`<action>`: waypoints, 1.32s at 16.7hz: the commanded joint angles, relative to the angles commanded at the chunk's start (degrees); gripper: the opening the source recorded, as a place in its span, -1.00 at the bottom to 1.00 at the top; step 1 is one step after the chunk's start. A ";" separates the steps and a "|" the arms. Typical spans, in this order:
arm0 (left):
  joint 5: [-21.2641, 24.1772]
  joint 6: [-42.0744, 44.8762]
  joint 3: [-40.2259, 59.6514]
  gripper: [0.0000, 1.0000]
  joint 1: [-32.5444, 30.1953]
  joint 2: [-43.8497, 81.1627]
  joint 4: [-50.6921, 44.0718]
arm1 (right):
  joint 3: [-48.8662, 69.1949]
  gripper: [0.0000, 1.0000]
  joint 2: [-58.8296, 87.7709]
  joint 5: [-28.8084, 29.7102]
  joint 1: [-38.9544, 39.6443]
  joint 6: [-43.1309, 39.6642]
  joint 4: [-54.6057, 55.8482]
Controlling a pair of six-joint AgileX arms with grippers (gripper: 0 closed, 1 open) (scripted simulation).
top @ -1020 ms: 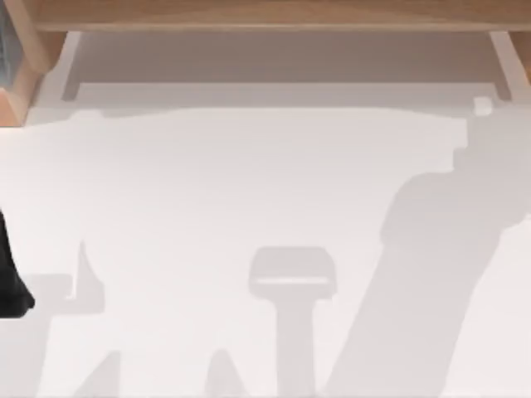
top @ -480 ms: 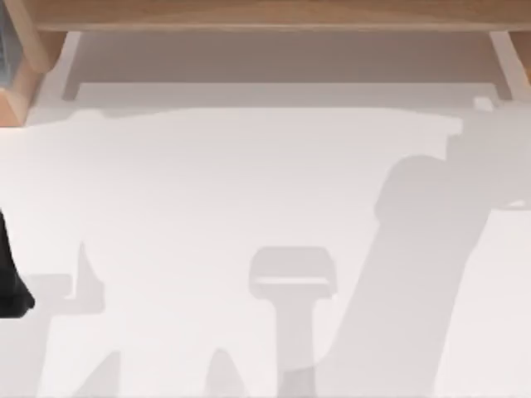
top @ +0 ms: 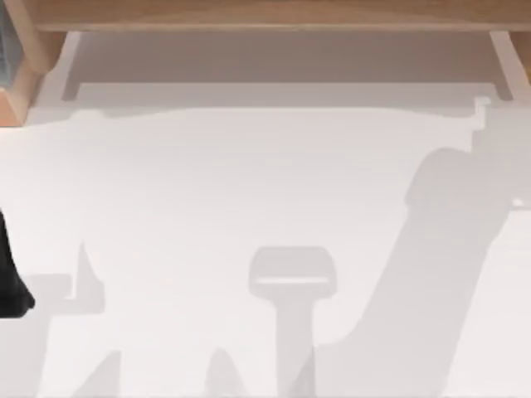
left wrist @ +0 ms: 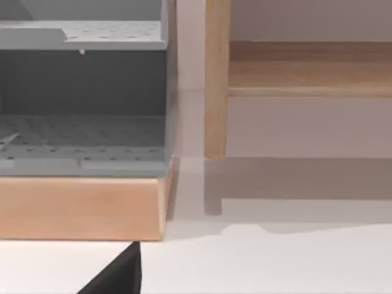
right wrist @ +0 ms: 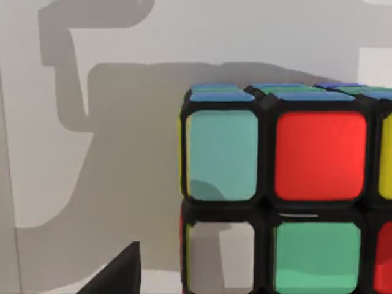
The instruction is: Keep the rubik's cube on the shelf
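Your right pincer's dark fingertip [right wrist: 119,272] sits just beside the cube [right wrist: 288,190] on the white surface [top: 249,191], grip state indeterminate; left arm [top: 10,282] parked, shelf [top: 265,15] beyond.

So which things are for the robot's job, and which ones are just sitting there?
For the job:
- rubik's cube, right up close in the right wrist view
- shelf, the wooden board along the far edge of the table

Just sitting there:
- grey perforated rack on a wooden base, beside the shelf's left end
- white table
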 joint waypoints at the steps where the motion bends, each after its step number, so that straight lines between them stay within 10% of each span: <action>1: 0.00 0.00 0.00 1.00 0.00 0.00 0.00 | -0.58 1.00 0.61 0.03 0.12 0.12 1.23; 7: 0.00 0.00 0.00 1.00 0.00 0.00 0.00 | -1.52 1.00 1.82 0.10 0.42 0.42 3.40; 20: 0.00 0.00 0.00 1.00 0.00 0.00 0.00 | -1.52 -0.96 1.82 0.10 0.42 0.42 3.40; 22: 0.00 0.00 0.00 1.00 0.00 0.00 0.00 | -1.52 -1.00 1.82 0.10 0.42 0.42 3.40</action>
